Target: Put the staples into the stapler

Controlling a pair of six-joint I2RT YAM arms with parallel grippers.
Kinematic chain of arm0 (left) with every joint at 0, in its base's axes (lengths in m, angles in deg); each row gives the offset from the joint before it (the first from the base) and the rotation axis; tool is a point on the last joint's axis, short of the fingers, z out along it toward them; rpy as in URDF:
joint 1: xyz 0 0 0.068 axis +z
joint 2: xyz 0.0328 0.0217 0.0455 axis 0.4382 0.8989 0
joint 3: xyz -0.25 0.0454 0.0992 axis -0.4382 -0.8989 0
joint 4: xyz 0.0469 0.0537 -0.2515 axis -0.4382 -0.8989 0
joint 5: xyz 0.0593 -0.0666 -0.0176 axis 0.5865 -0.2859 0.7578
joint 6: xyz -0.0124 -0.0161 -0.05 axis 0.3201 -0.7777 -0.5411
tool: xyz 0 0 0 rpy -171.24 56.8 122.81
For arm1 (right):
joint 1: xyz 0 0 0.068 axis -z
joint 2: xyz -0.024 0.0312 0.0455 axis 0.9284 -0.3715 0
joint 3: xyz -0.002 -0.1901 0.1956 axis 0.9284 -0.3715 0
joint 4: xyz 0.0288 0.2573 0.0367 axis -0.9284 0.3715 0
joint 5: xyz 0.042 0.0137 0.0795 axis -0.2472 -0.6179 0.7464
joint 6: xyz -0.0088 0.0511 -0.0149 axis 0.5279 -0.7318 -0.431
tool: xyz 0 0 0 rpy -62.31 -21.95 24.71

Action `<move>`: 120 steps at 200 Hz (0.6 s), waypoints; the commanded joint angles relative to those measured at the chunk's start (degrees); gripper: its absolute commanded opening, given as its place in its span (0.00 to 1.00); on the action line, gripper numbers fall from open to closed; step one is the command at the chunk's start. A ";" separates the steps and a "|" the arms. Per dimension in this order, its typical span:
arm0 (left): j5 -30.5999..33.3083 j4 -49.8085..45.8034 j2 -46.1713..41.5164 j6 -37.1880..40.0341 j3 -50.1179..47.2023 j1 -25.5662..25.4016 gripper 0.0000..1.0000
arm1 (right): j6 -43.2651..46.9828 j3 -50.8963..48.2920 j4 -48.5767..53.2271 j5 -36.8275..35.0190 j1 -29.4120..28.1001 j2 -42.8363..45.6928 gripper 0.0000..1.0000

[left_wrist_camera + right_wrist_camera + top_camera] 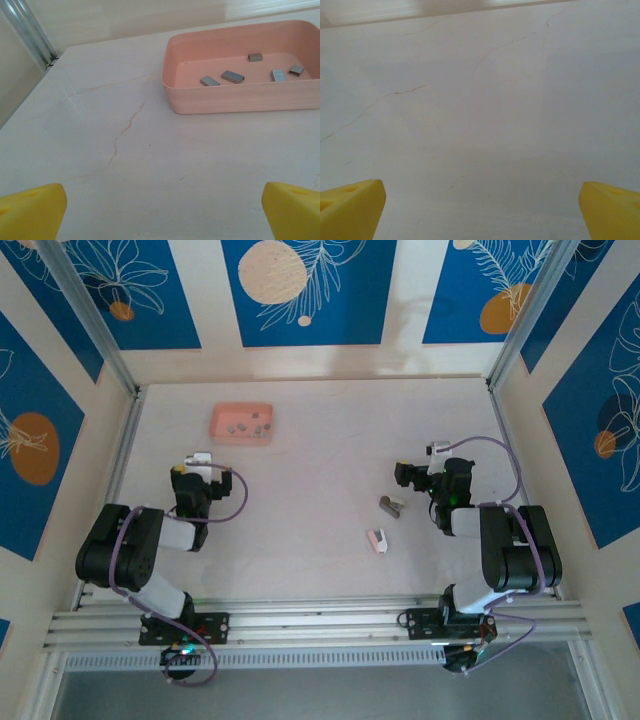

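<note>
1. Staples (232,76): the left wrist view separates five small grey metallic blocks; overhead they blur to specks.
2. Yellow-fingered left hand (162,212) and right hand (480,212) stand spread apart, holding nothing, over bare pale worktop (100,150).
3. Farther off, the staples lie loose in a shallow pink rectangular tray (240,97), near the worktop's far edge, left side.

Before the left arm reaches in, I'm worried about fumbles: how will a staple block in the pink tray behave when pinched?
The staples look small, flat-sided and metallic: probably stiff, light, unlikely to roll. Lying flat in the pink tray, on its smooth floor, they may skid rather than lift.
</note>
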 commanded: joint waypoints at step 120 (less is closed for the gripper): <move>-14.41 -48.41 -23.99 -2.87 20.55 -9.72 0.84 | -10.41 26.97 65.48 7.76 -2.96 15.17 0.99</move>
